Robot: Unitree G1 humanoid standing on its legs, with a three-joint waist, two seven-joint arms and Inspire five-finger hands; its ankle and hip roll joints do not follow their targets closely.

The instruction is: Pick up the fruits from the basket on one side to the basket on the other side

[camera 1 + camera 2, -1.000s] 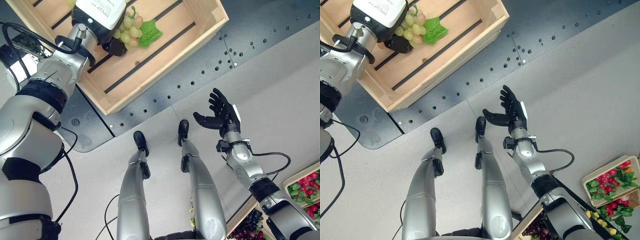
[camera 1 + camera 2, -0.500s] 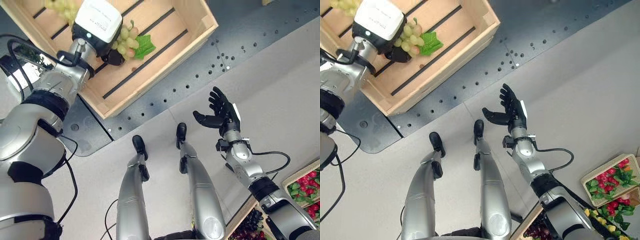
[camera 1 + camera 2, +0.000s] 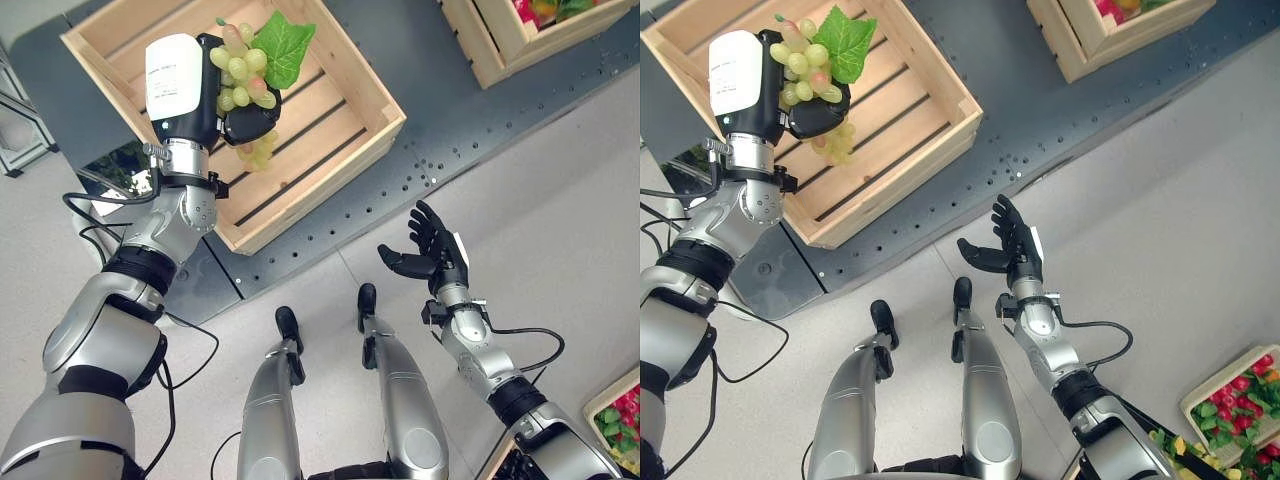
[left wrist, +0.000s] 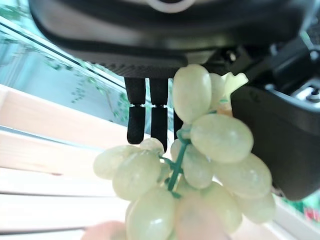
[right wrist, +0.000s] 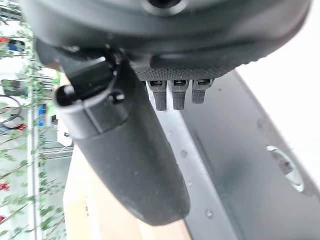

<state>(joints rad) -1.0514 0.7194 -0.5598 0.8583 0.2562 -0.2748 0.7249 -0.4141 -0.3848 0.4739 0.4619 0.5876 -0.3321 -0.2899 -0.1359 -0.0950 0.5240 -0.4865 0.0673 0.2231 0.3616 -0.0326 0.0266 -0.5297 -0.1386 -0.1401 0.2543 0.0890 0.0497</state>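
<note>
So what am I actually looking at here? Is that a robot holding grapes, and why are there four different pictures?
Yes, it is a two-legged humanoid robot with two silver arms and dark, fingered hands. Two pictures come from cameras in its head, looking down past its own arms. The other two come from small cameras on its wrists, looking along each hand from very close.

The left hand has its fingers curled round a bunch of green grapes with a green leaf, held over a slatted wooden crate. The left wrist view shows those same grapes up close. The right hand is open, holds nothing, and hangs over the grey floor.

A second wooden crate with red fruit sits further off, and another crate of red fruit and leaves lies near the robot's right arm.
</note>
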